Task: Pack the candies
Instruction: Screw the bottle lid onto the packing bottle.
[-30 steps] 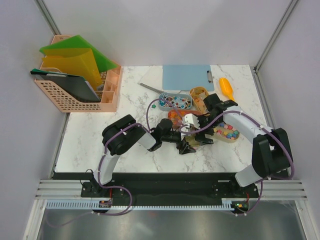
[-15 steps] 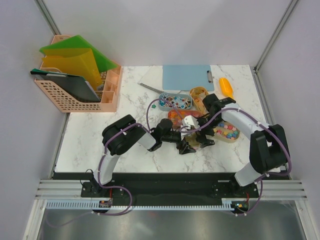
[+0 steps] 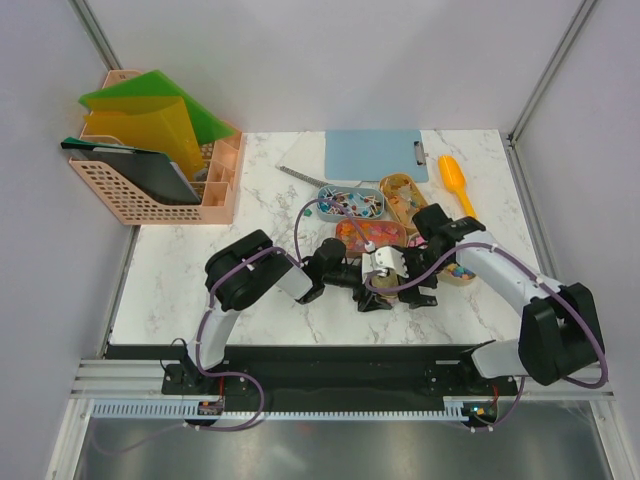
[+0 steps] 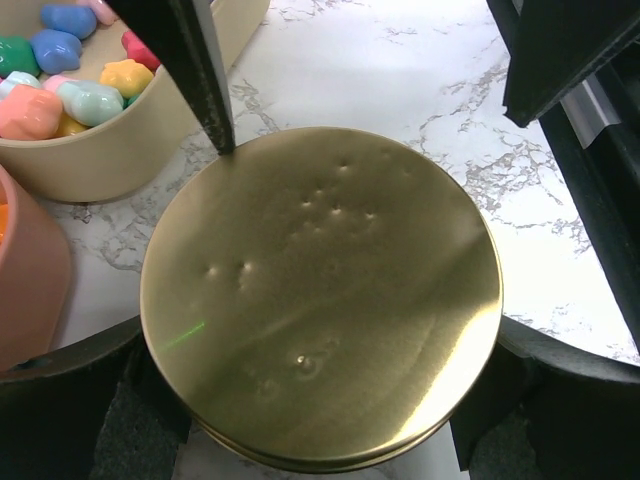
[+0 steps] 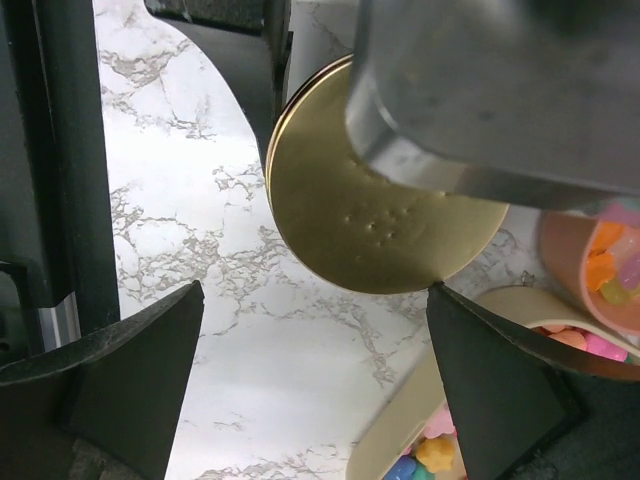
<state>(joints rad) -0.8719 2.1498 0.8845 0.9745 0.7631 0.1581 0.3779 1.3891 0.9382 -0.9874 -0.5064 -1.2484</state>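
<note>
The right gripper (image 5: 312,290) has swung down-frame, fingers (image 5: 120,380) wide, over the gold lid (image 4: 320,290) (gripped across by the left gripper (image 4: 320,335)); pastel candies (image 5: 437,452) lie lower right, nearest it.

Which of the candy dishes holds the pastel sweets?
The cream dish beside the gold lid; the pink-orange dish holds orange sweets, the grey dish colourful wrapped pieces.
</note>
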